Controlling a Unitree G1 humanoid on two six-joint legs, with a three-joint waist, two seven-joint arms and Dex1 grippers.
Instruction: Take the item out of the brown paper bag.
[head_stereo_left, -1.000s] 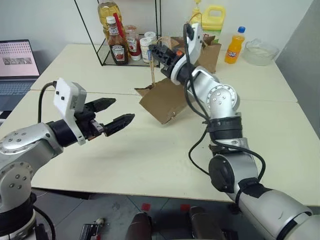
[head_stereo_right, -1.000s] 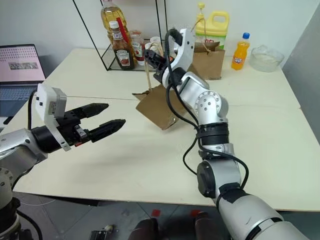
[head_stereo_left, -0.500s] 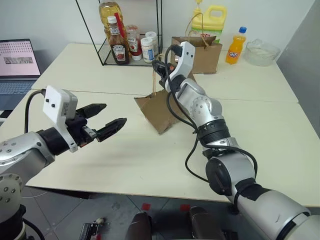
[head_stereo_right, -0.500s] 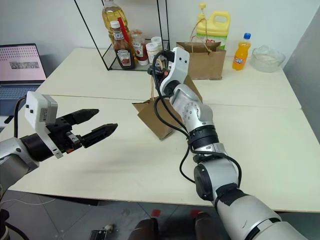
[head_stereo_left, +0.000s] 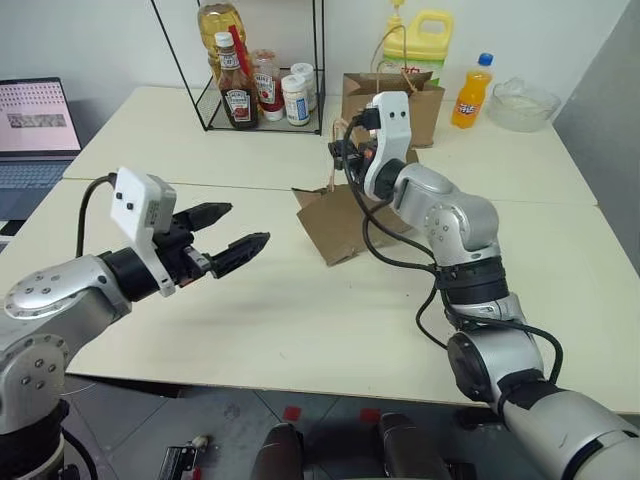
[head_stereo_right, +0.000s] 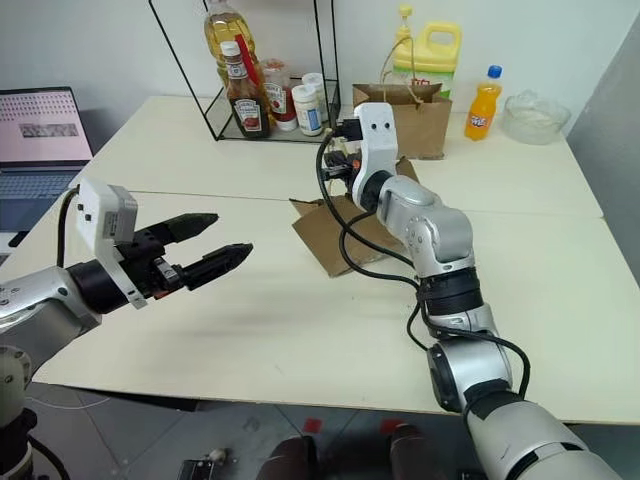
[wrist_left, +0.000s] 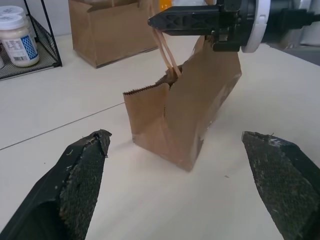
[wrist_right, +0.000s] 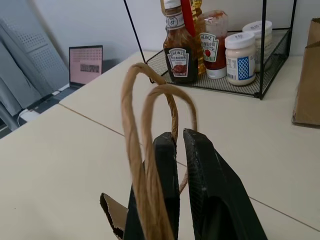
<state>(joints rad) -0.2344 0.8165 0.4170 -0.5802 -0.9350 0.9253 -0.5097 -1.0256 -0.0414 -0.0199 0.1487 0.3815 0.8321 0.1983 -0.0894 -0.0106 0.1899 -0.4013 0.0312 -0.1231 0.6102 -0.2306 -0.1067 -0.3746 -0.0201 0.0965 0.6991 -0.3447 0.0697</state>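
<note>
Change: right pincer (head_stereo_left: 338, 152) sank, lowering brown paper bag (head_stereo_left: 340, 215) onto the surface (head_stereo_left: 300, 300).
Bag: tilted, mouth upward beneath it.
Right pincer: clamped on cord handles (wrist_right: 150, 145).
Left pincer (head_stereo_left: 232, 232): agape.

The paper bag (head_stereo_left: 338, 220) is creased kraft brown, with beige twisted-cord handles (wrist_right: 145, 130). A second bag (head_stereo_left: 392, 100) is the same brown. The soda bottle (head_stereo_left: 469, 92) is orange with a blue cap, the jug (head_stereo_left: 422, 38) yellow, and the table (head_stereo_left: 300, 310) cream.

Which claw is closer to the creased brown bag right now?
Right. The right claw pinches the handles of the brown paper bag; the left claw hangs open, apart from it.
</note>
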